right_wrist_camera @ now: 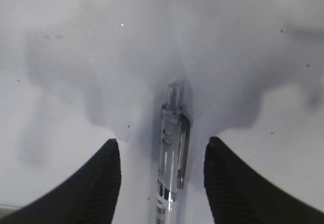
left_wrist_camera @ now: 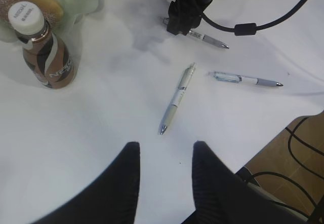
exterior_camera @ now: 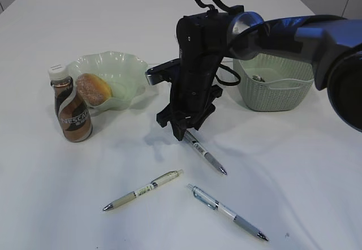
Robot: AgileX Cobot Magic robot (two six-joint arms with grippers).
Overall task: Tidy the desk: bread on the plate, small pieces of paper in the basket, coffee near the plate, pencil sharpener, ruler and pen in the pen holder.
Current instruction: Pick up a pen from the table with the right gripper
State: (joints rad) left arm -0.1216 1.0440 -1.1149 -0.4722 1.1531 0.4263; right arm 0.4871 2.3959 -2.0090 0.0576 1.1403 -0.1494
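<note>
Three pens lie on the white desk [exterior_camera: 283, 165]. My right gripper [exterior_camera: 180, 130] is down at the desk, open, with the clear cap end of one pen [right_wrist_camera: 172, 148] between its fingers [right_wrist_camera: 109, 173] and a gap on each side. That pen [exterior_camera: 206, 156] points toward the front. A cream pen [exterior_camera: 144, 189] and a blue-grey pen [exterior_camera: 226, 210] lie nearer the front. The bread [exterior_camera: 93, 89] is in the plate [exterior_camera: 121, 63], and the coffee [exterior_camera: 73, 111] stands beside it. My left gripper [left_wrist_camera: 166, 145] hovers open and empty high above the desk. The pen holder, ruler and pencil sharpener are out of view.
The green basket [exterior_camera: 274, 89] stands at the back right behind the right arm, with something small and dark inside. In the left wrist view the desk's edge [left_wrist_camera: 283, 127] runs at the lower right, with cables and floor beyond.
</note>
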